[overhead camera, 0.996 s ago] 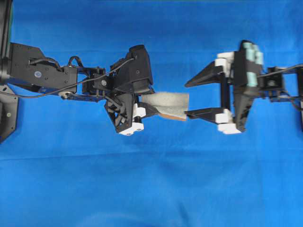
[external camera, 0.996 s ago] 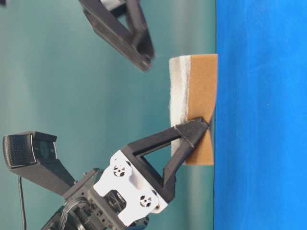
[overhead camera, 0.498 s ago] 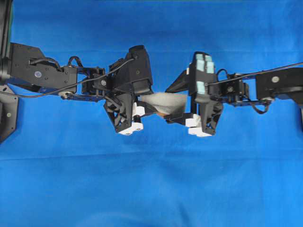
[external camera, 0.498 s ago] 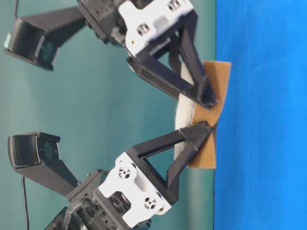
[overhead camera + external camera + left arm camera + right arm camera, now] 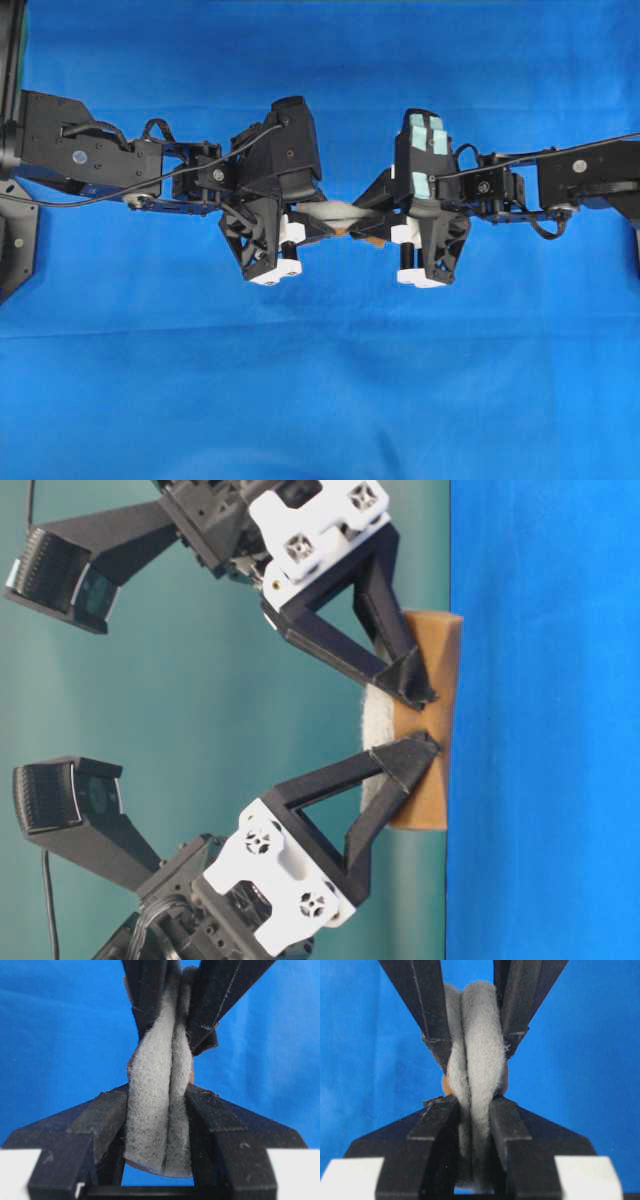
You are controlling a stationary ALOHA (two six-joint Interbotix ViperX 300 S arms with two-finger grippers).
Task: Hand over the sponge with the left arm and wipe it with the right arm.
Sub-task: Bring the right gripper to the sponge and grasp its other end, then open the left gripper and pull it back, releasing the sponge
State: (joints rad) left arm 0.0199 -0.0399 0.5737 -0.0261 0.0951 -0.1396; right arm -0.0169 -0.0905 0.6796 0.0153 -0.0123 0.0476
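The sponge (image 5: pixel 343 213), grey-white with an orange-brown backing (image 5: pixel 432 725), hangs above the blue cloth, pinched from both ends and folded along its length. My left gripper (image 5: pixel 322 224) is shut on its left end, and in the left wrist view the sponge (image 5: pixel 159 1110) fills the gap between the fingers. My right gripper (image 5: pixel 372 222), with mint-green wrist patches, is shut on the other end. In the right wrist view the sponge (image 5: pixel 476 1065) is squeezed thin between my right gripper's fingers (image 5: pixel 506 1125). The two grippers' tips nearly meet.
A blue cloth (image 5: pixel 320 380) covers the table under both arms. The left arm's base (image 5: pixel 60 150) sits at the left edge, and the right arm (image 5: pixel 590 180) reaches in from the right. A teal wall (image 5: pixel 200 720) stands behind.
The right gripper came in from the right, wide open, and closed on the sponge's free end. The sponge is now folded narrower. The left gripper stayed in place, holding on.
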